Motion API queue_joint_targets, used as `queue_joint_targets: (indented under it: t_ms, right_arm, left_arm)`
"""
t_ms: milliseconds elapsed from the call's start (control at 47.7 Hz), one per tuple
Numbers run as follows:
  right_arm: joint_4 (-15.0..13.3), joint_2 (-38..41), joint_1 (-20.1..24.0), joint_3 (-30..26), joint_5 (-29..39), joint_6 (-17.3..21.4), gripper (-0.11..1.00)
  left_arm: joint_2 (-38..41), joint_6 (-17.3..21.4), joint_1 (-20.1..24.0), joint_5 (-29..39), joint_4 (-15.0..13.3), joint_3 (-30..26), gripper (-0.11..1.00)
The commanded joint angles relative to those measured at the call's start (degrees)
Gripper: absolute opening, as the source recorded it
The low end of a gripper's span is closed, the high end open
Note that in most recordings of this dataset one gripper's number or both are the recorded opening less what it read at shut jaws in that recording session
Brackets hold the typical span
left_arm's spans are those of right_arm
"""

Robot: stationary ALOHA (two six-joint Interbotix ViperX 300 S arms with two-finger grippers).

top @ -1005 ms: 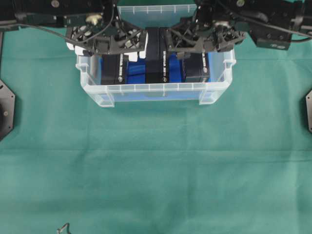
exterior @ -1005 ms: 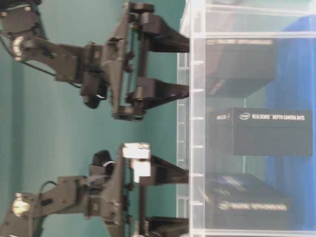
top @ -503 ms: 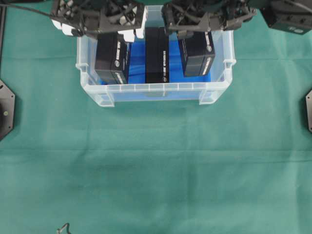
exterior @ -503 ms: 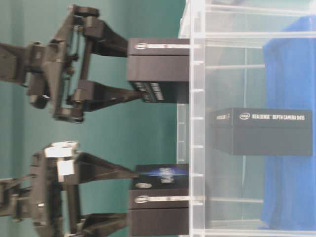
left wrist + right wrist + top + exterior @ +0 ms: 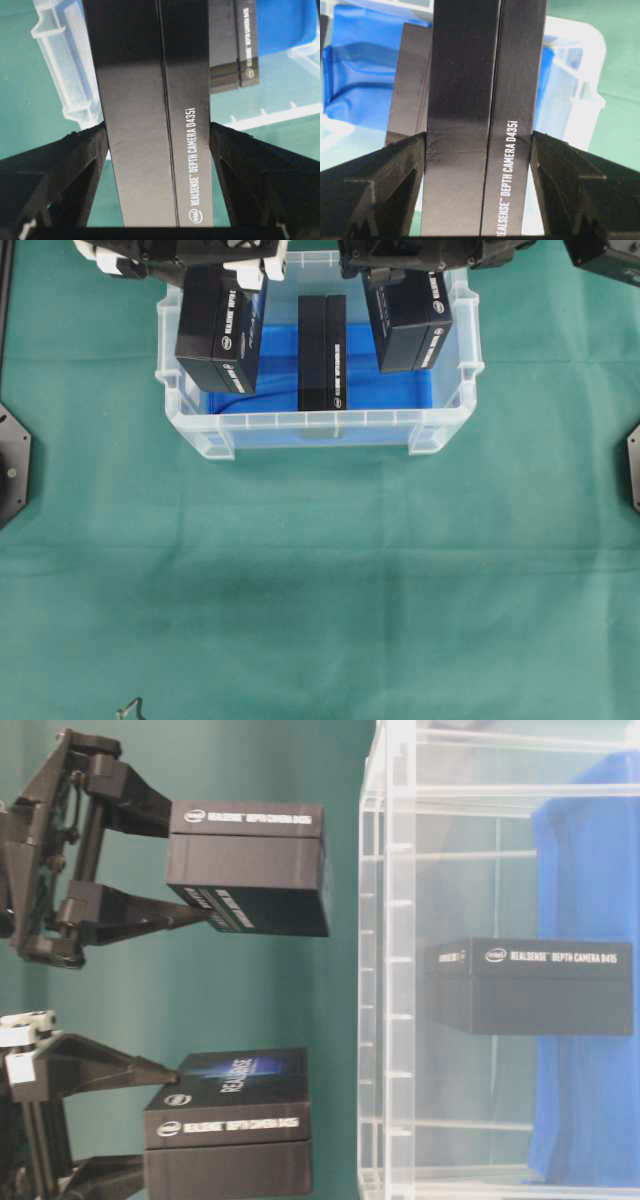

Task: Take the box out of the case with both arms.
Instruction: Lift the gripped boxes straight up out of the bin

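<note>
While one black box (image 5: 322, 352) rests on the blue sheet (image 5: 390, 390) in the middle of the case (image 5: 320, 425), two others hang above it, one in each arm. The left gripper (image 5: 157, 150) is clamped on the left box (image 5: 218, 328), its two fingers (image 5: 70, 165) pressed flat against the box's broad sides; the white lettering on the narrow face reads "RealSense Depth Camera D435i". The right gripper (image 5: 479, 160) is clamped the same way on the right box (image 5: 408, 320). In the table-level view, which appears turned on its side, both held boxes (image 5: 248, 868) are clear of the case's ribbed rim (image 5: 390, 960), apart from the clear plastic wall. From overhead the left box overlaps the case's left wall, though how high it hangs above it is hard to judge there. The case sits on the green cloth (image 5: 320, 580).
</note>
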Motion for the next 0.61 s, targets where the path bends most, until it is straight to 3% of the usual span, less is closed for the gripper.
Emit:
queue_joint_targets:
  t_ms: [0, 587]
  right_arm:
    - [-0.79, -2.29, 0.44, -2.37, 0.62, -0.09, 0.67]
    - [-0.88, -2.29, 0.79, -2.55, 0.79, -0.09, 0.67]
  left_arm:
    - [-1.23, 0.09, 0.18, 0.62, 0.26, -2.55, 0.64]
    - [-1.14, 0.44, 0.09, 1.23, 0.26, -2.81, 0.64]
